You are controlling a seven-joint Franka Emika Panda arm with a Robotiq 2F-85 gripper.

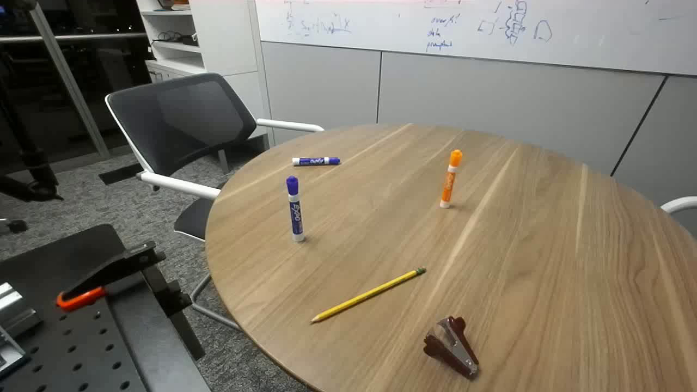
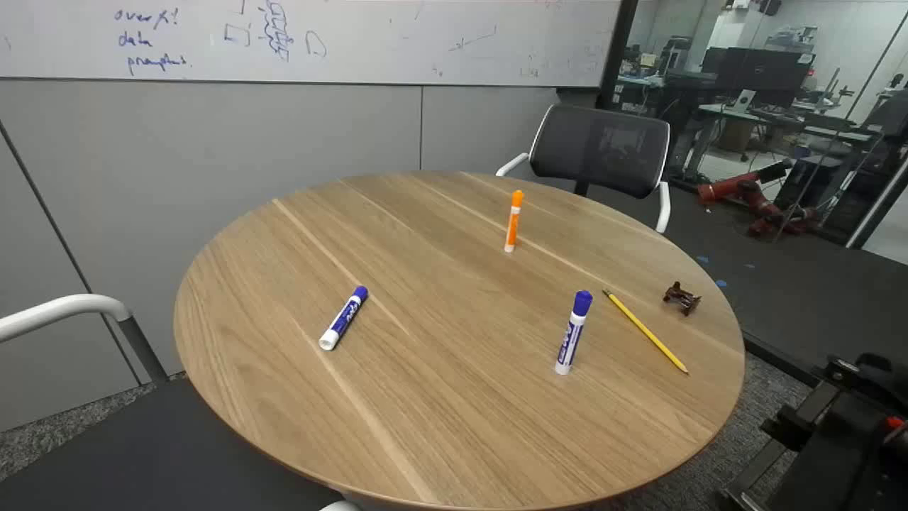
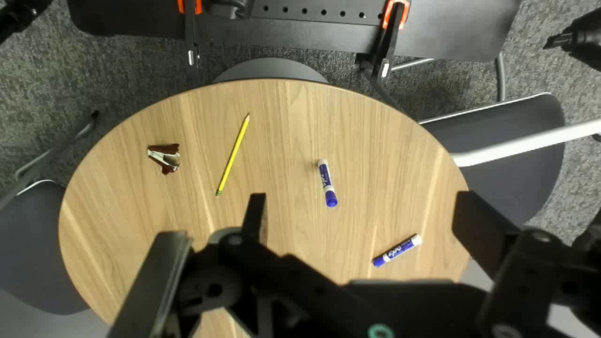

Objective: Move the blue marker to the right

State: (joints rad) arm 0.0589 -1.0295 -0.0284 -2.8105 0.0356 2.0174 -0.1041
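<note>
Two markers look much alike, with purple-blue caps, white ends and purple-blue labels; I cannot tell which is the blue marker. One stands upright point(image 1: 295, 218) in both exterior views point(image 2: 569, 342). It also shows in the wrist view point(image 3: 326, 177). The other lies on its side point(image 1: 316, 161), also in both exterior views point(image 2: 344, 319) and in the wrist view point(image 3: 396, 251). My gripper point(image 3: 364, 206) is open and empty, high above the table in the wrist view. Both markers appear between its wide-apart fingers, well below. The gripper is out of view in both exterior views.
An orange marker point(image 1: 448, 182) stands upright on the round wooden table point(image 2: 440, 440). A yellow pencil point(image 1: 370, 295) and a brown staple remover point(image 1: 453, 348) lie near the side by the black bench point(image 3: 300, 33). Chairs point(image 1: 179, 120) stand round the table.
</note>
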